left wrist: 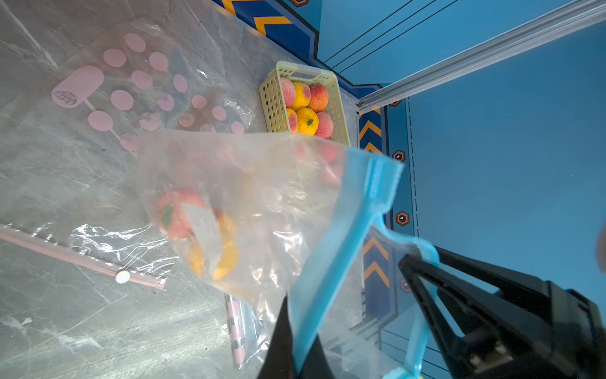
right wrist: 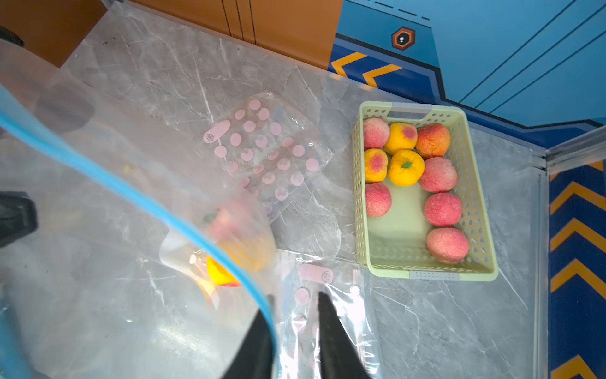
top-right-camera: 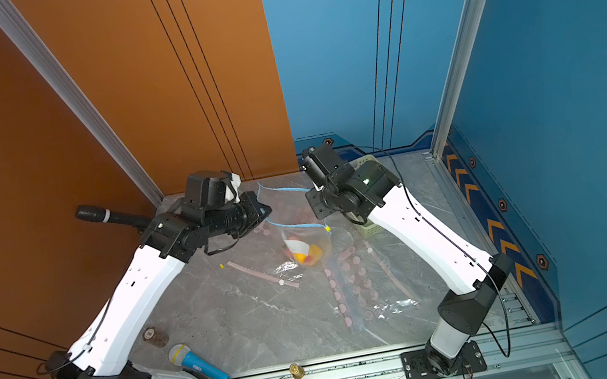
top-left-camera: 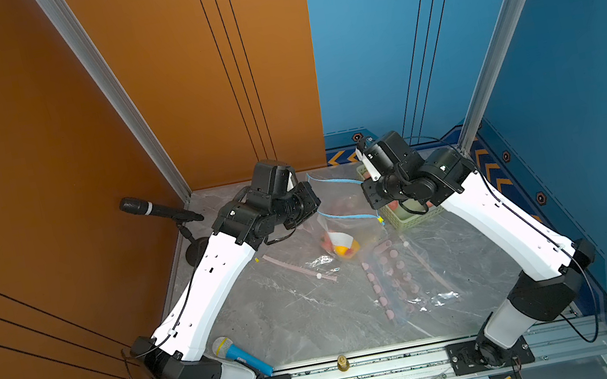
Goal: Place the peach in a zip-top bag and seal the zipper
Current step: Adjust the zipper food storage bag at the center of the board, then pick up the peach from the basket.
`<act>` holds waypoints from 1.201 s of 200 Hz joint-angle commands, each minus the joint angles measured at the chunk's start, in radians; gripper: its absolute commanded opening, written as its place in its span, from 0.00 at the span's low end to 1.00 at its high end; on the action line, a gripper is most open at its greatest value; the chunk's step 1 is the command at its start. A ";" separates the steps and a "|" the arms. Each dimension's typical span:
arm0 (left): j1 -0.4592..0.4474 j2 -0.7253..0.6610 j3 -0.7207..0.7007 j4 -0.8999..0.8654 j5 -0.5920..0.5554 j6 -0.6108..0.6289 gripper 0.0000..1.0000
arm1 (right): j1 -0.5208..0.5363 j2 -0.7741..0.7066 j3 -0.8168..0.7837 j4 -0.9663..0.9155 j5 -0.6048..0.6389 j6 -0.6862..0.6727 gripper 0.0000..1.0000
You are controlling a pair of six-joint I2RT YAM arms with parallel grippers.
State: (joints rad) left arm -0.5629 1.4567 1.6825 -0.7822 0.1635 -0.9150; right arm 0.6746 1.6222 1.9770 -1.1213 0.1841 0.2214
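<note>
Clenched on the blue zipper strip (left wrist: 351, 236) of the zip-top bag (left wrist: 262, 183), the left gripper (left wrist: 298, 328) fingers hold its rim raised above the tabletop (left wrist: 82, 328). Right gripper (right wrist: 295, 298) fingers stand parted, the strip lying against one of them, unpinched. Between both grippers the bag's mouth gapes. Low in the bag sits the peach (top-left-camera: 342, 250), partly behind a white label (left wrist: 205, 226). Beside the right arm (top-left-camera: 511, 229), a pale green basket (right wrist: 474, 183) on the tabletop holds other peaches (right wrist: 439, 174).
</note>
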 commanded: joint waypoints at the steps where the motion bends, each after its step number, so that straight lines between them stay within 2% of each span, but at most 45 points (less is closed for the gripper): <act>1: 0.010 0.009 -0.014 -0.018 -0.020 -0.018 0.00 | -0.034 -0.031 -0.007 0.042 -0.129 -0.001 0.42; 28: 0.015 0.034 0.000 -0.016 -0.024 -0.021 0.00 | -0.094 -0.095 -0.025 0.103 -0.293 -0.001 0.55; 57: 0.017 0.054 0.008 -0.017 -0.024 -0.016 0.00 | -0.196 -0.179 -0.073 0.189 -0.464 0.032 0.60; 79: 0.019 0.060 0.005 -0.016 -0.026 -0.015 0.00 | -0.293 -0.226 -0.117 0.231 -0.474 0.072 0.61; 91: 0.018 0.062 0.005 -0.014 -0.023 -0.013 0.00 | -0.344 -0.232 -0.136 0.235 -0.453 0.084 0.61; 109: 0.019 0.063 0.005 -0.010 -0.020 -0.009 0.00 | -0.405 -0.204 -0.152 0.197 -0.335 0.075 0.62; 141: 0.020 0.063 0.003 -0.009 -0.020 -0.003 0.00 | -0.499 -0.049 -0.139 0.106 -0.157 0.018 0.64; 187: 0.016 0.074 0.003 0.000 -0.008 -0.005 0.00 | -0.581 0.222 -0.053 0.023 -0.042 -0.079 0.67; 240: 0.011 0.097 0.013 0.004 0.005 -0.005 0.00 | -0.612 0.431 0.009 0.021 0.055 -0.154 0.68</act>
State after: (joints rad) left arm -0.5499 1.5333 1.6821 -0.7742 0.1577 -0.9291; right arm 0.0719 2.0083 1.9240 -1.0611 0.1555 0.1265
